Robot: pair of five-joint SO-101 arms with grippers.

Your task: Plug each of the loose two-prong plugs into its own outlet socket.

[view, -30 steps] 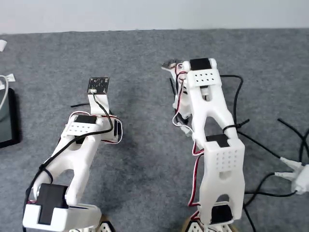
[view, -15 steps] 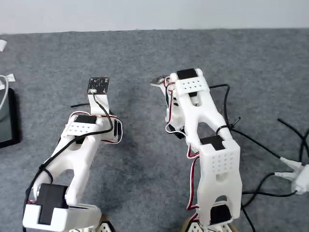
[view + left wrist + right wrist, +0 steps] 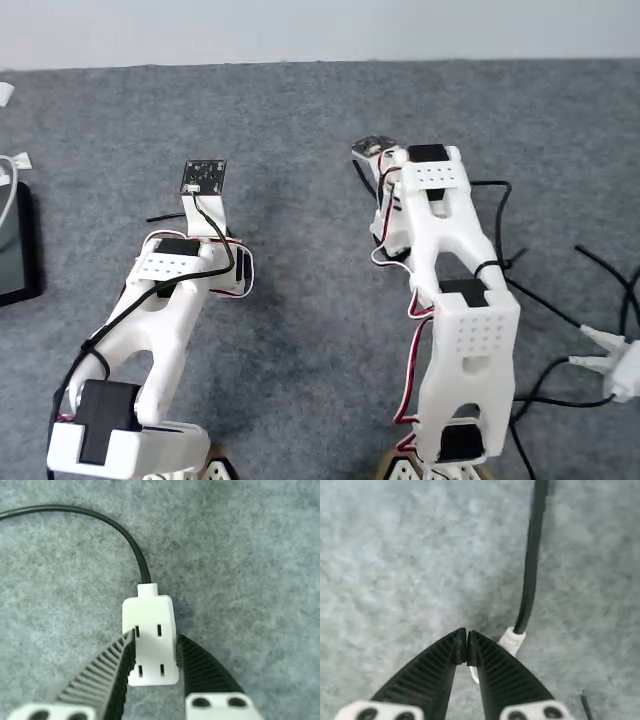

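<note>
In the left wrist view a white outlet socket block with two pairs of slots lies on the grey carpet, and a black cable leaves its far end. My left gripper is shut on the near half of this block, one ribbed finger on each side. In the right wrist view my right gripper is shut with its tips touching and nothing between them. A small white plug on a black cable lies on the carpet just beside one finger, partly hidden beneath it.
From above, the left arm and the right arm stand side by side on the carpet. White plugs with black cables lie at the right edge. A dark flat device sits at the left edge.
The right arm swung left and then back to the right, ending slightly further right than a second ago. The left arm has not moved.
</note>
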